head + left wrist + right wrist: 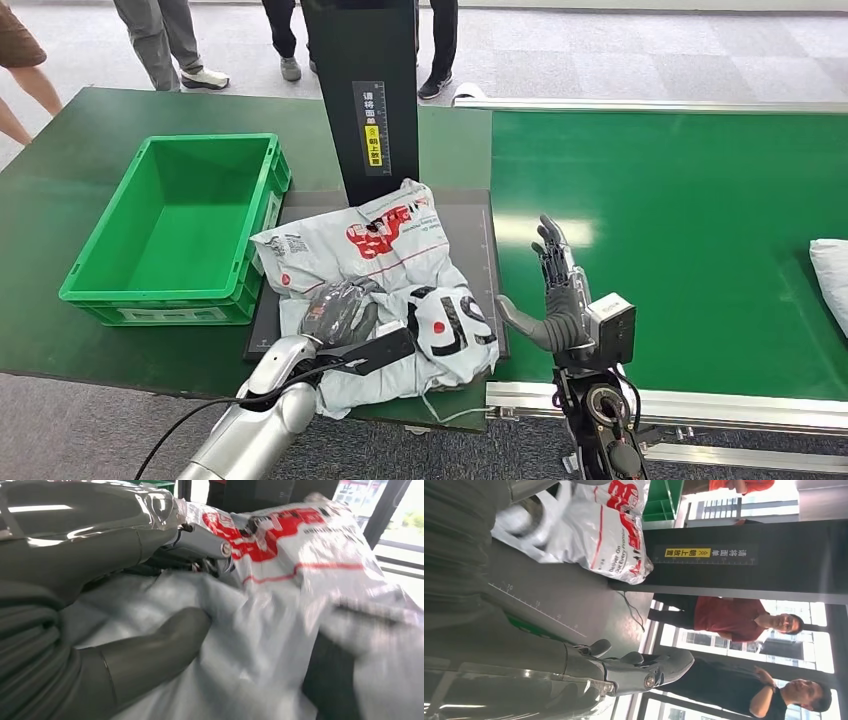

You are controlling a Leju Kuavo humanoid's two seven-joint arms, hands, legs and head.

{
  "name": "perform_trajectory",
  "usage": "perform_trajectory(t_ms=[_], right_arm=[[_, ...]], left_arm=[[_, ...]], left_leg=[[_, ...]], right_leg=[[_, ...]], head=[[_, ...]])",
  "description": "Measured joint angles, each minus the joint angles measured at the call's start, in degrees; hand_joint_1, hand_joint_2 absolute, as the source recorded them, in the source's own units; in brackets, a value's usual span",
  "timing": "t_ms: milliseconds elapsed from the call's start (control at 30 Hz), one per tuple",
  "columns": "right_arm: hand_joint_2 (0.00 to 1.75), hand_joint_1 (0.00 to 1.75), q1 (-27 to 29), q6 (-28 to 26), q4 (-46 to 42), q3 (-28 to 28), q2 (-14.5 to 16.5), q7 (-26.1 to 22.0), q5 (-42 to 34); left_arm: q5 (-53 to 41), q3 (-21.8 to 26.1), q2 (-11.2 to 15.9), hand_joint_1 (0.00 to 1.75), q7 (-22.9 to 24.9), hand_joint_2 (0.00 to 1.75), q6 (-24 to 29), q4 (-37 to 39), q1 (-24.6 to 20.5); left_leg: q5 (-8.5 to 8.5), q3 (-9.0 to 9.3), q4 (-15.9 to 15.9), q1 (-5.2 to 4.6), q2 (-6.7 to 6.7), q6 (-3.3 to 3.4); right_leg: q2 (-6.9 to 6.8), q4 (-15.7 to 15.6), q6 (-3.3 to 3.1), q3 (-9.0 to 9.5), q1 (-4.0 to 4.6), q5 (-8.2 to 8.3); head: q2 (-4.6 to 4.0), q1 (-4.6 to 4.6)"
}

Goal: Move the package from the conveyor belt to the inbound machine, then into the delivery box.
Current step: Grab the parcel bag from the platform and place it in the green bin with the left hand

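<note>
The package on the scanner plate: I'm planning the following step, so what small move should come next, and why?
Probably lift the package slightly with the left hand, which already presses into its near side. It lies on the inbound machine; the green delivery box sits empty alongside. The right hand is open and apart.

The package (pixel 385 275) lies on the inbound machine's plate (pixel 470 225), before its upright post (pixel 365 95). The delivery box (pixel 175 230) sits left; the conveyor belt (pixel 680 250) runs right.
</note>
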Motion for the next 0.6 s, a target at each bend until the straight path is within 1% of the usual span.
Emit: perform_trajectory(t_ms=[200,467,533,600], right_arm=[[1.75,0.00,0.4,0.0,-0.5,-0.4,0.0,0.0,-0.2],[1.75,0.00,0.8,0.0,-1.1,-0.6,0.0,0.1,-0.2],[1.75,0.00,0.9,0.0,-1.1,-0.6,0.0,0.1,-0.2],[1.75,0.00,1.0,0.0,-1.3,-0.6,0.0,0.1,-0.2]], left_arm=[[1.1,0.3,-0.1,1.75,-2.1,1.75,0.2,-0.4,0.2],[1.5,0.6,-0.2,1.75,-3.1,1.75,0.8,-0.5,0.4],[2.1,0.7,-0.2,1.75,-3.6,1.75,1.4,-0.7,0.6],[3.8,0.9,-0.2,1.75,-5.3,1.75,3.0,-1.4,0.9]], left_leg=[[0.00,-0.01,0.0,0.00,0.00,0.00],[0.00,-0.01,0.0,0.00,0.00,0.00],[0.00,-0.01,0.0,0.00,0.01,0.00],[0.00,-0.01,0.0,0.00,0.00,0.00]], right_leg=[[0.00,0.0,0.00,-0.01,0.00,0.00],[0.00,0.0,0.00,-0.01,0.00,0.00],[0.00,0.0,0.00,-0.01,0.00,0.00],[0.00,0.0,0.00,-0.02,0.00,0.00]], head=[[0.00,0.00],[0.00,0.00],[0.00,0.00],[0.00,0.00]])
